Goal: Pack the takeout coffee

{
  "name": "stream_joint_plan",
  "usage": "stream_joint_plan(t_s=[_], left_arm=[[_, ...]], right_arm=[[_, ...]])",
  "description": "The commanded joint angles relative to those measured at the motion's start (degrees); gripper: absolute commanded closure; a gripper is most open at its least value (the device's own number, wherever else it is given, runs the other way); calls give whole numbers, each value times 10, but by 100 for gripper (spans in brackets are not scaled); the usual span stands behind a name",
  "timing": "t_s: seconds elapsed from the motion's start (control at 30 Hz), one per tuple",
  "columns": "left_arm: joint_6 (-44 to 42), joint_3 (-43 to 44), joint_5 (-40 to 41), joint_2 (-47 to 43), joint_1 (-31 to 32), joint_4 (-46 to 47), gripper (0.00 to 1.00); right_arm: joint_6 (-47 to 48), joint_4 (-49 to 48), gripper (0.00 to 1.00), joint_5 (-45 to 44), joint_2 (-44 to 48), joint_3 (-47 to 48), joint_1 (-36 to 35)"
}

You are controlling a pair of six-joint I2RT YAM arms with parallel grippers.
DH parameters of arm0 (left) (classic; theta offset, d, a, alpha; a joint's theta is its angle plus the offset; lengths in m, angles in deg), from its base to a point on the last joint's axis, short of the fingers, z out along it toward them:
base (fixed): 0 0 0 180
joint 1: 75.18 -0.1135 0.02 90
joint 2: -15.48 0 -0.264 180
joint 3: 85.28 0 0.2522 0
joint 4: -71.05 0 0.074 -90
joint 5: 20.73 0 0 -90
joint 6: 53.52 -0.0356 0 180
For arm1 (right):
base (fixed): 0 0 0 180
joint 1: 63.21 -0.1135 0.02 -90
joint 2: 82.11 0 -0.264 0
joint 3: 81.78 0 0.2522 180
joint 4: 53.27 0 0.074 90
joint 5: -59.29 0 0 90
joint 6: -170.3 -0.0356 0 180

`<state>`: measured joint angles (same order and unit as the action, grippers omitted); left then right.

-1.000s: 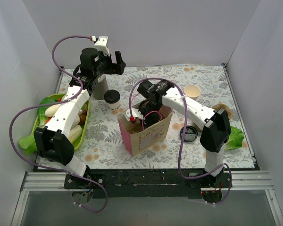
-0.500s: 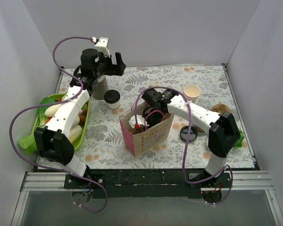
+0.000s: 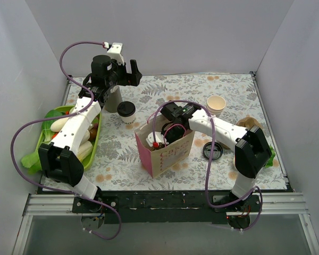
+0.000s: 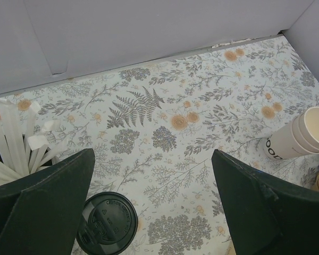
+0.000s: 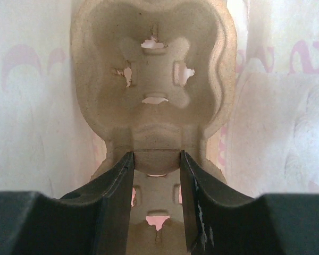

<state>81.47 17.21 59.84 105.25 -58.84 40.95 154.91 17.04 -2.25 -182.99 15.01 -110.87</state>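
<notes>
Holding the moulded pulp cup carrier (image 5: 154,79) down inside the pink-printed paper bag (image 3: 170,156), I am pinching its middle ridge with the right gripper (image 5: 156,159), jaws narrowed onto the cardboard. I judge this grip is seating the carrier flat on the bag's floor, so a cup can go down into a socket.

The left gripper (image 3: 133,71) is hanging high with its fingers (image 4: 48,186) spread wide and nothing between them, which I am reading as readiness for a descent over the drink. The takeout coffee (image 3: 126,110) is standing upright on the floral tablecloth (image 3: 117,154), off the bag's far-left corner, near the bag but apart from it.

In the left wrist view its black lid (image 4: 107,223) is showing low down, just beside one finger rather than centred in the gap. I am judging that the gripper needs a shift across before closing.

The stack of cream cups (image 3: 216,103) is sitting beyond the bag's far-right corner. The loose flat lid (image 3: 212,151) is lying to the bag's right.
</notes>
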Motion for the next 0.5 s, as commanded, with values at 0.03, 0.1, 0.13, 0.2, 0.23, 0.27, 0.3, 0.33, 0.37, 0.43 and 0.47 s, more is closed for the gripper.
stream_joint_plan(t_s=[0.03,0.1,0.13,0.2,0.23,0.27,0.3,0.33,0.37,0.43,0.47], left_arm=[[-1,5,-9,-29,1,-1,6],[0,8,-10,-27,2,0,6],[0,9,-12,-26,2,1,6],[2,13,-16,-25,2,1,6],[1,15,-19,-26,2,1,6],[1,16,-21,-26,2,1,6],[1,17,-23,-27,2,1,6],[-3,17,-29,-29,2,-3,6],[-5,15,-31,-31,1,-5,6],[-17,6,-41,-37,2,-9,6],[-20,1,-43,-45,2,-9,7]], right_arm=[[-13,4,47,-12,34,0,-2],[-14,3,44,-16,43,2,-2],[-15,1,41,-20,45,3,-2],[-18,0,36,-22,51,5,-2],[-22,1,26,-23,54,11,-2],[-24,1,20,-23,55,13,-2],[-25,3,14,-23,60,16,-2],[-29,6,10,-23,62,25,-2],[-32,8,9,-23,64,30,-2],[-35,16,7,-25,72,41,-2],[-36,18,7,-25,75,50,-2]])
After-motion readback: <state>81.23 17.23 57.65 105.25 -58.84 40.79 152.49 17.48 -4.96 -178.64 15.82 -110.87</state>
